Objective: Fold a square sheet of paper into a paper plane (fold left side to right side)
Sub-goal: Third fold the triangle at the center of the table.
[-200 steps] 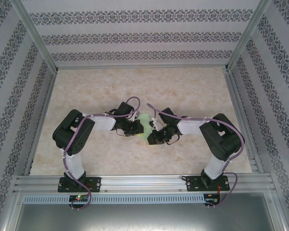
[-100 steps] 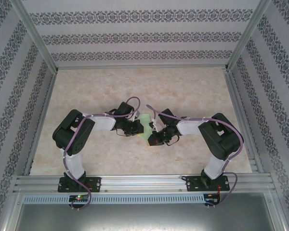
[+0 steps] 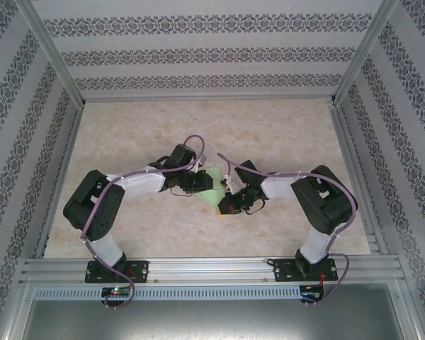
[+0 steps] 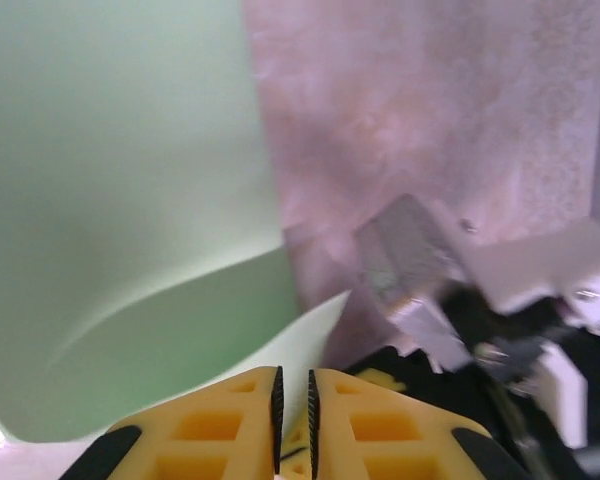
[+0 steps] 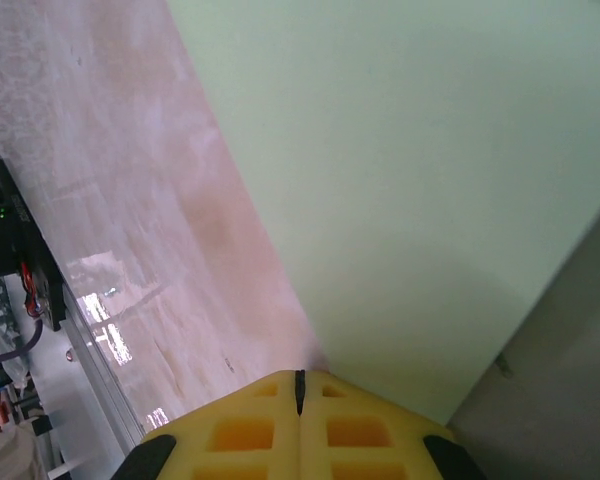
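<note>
Right hand pinched shut on green paper's (image 3: 212,185) edge, left hand slightly open, mid-table (image 3: 283,127).

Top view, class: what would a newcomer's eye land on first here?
Two black-and-white arms meet at the middle of the beige marbled table, with a thin light green sheet of paper between them. The left gripper has its yellow fingers nearly together on the curling sheet; the right gripper is shut at its edge.
</note>
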`<control>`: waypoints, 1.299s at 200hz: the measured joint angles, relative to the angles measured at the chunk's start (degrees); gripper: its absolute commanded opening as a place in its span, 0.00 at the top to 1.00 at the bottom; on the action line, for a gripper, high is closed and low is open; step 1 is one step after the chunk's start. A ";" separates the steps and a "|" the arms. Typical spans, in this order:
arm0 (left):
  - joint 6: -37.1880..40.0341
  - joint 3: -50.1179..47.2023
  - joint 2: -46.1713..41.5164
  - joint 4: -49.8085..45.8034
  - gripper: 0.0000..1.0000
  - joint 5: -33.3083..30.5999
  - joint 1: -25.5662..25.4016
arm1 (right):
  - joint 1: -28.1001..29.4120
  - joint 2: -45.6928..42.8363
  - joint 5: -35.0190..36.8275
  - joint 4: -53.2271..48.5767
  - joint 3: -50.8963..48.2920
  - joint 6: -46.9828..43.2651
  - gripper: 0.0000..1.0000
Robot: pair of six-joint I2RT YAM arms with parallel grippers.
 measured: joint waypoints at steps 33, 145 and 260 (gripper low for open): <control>-0.07 0.00 0.55 0.79 0.87 0.44 -2.56 | 0.00 0.09 -0.15 0.02 0.00 0.00 1.00; -1.20 -0.87 5.77 2.89 0.89 0.57 -3.76 | 0.00 0.31 -0.09 -0.81 0.48 -0.02 1.00; -1.90 -3.23 5.70 2.51 0.89 -1.46 -3.80 | -0.11 0.70 -0.07 -2.05 1.20 -0.20 1.00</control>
